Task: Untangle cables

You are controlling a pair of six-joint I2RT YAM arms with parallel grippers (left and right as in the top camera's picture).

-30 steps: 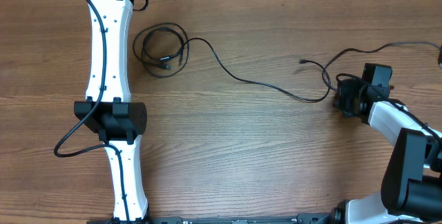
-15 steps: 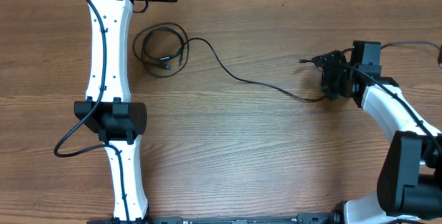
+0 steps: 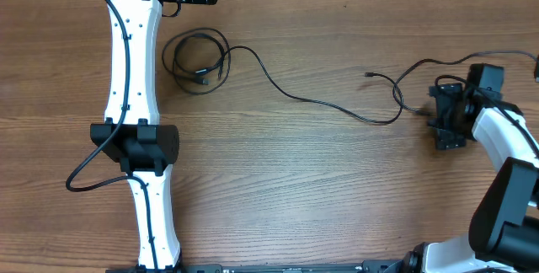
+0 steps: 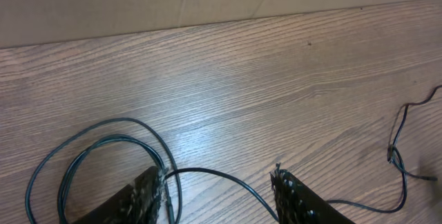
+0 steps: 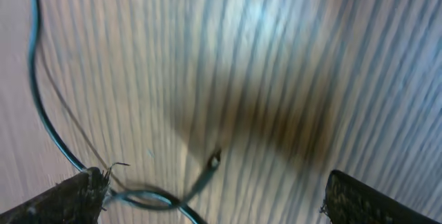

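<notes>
A small coil of thin black cable [image 3: 198, 61] lies at the far left of the table. One long cord [image 3: 320, 103] runs from it to the right, loops round and ends in a plug [image 3: 369, 74]. A second cord [image 3: 438, 61] comes in from the right edge and crosses that loop. Its plug end [image 5: 215, 158] lies loose on the wood between my right gripper's [image 5: 214, 182] wide-open jaws. My right gripper [image 3: 436, 117] sits just right of the loop. My left gripper [image 4: 219, 179] hovers open by the coil [image 4: 103, 162], holding nothing.
The table is bare wood [image 3: 303, 189]. A thick black arm wire [image 3: 84, 176] loops out beside the left arm [image 3: 135, 62]. A cardboard wall [image 4: 207, 3] stands along the far edge.
My right gripper went from shut to wide open and let the cable go. It swung a little to the left, then pulled back to the right. The loop has settled again; the left arm is still.
</notes>
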